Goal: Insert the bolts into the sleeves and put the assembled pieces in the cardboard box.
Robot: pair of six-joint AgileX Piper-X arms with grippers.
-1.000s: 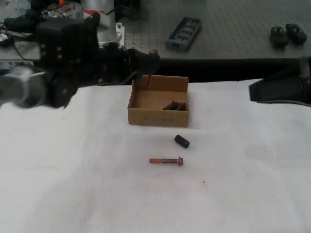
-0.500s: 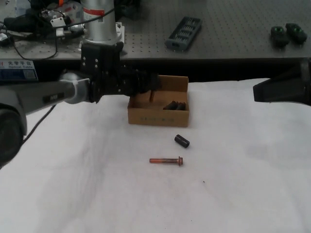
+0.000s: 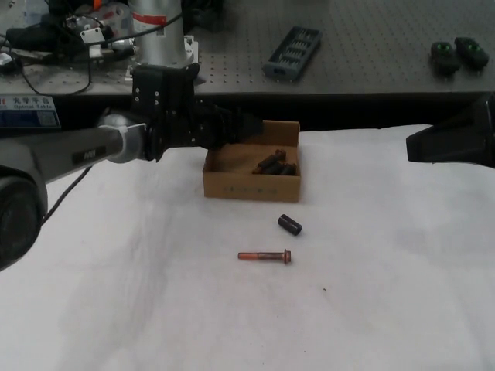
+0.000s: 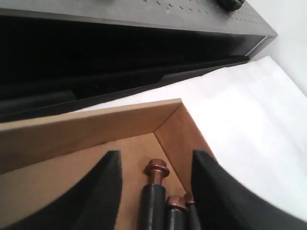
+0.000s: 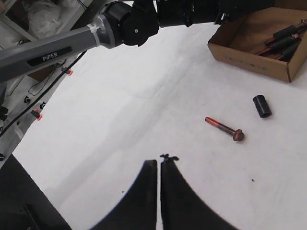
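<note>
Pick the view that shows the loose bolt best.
The right wrist view: the bolt lies bare on the cloth, head and shank distinct. The high view shows it too, near the box. The left wrist view faces the box.

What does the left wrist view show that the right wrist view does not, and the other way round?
Left wrist view: the box's inner corner and the bolt heads seen close, between the open fingers of the left gripper, with the dark bench edge behind. Right wrist view: the right gripper, shut, the loose bolt and loose sleeve on the cloth, and the left arm. Both: the box, the assembled pieces in it, and the cloth.
</note>
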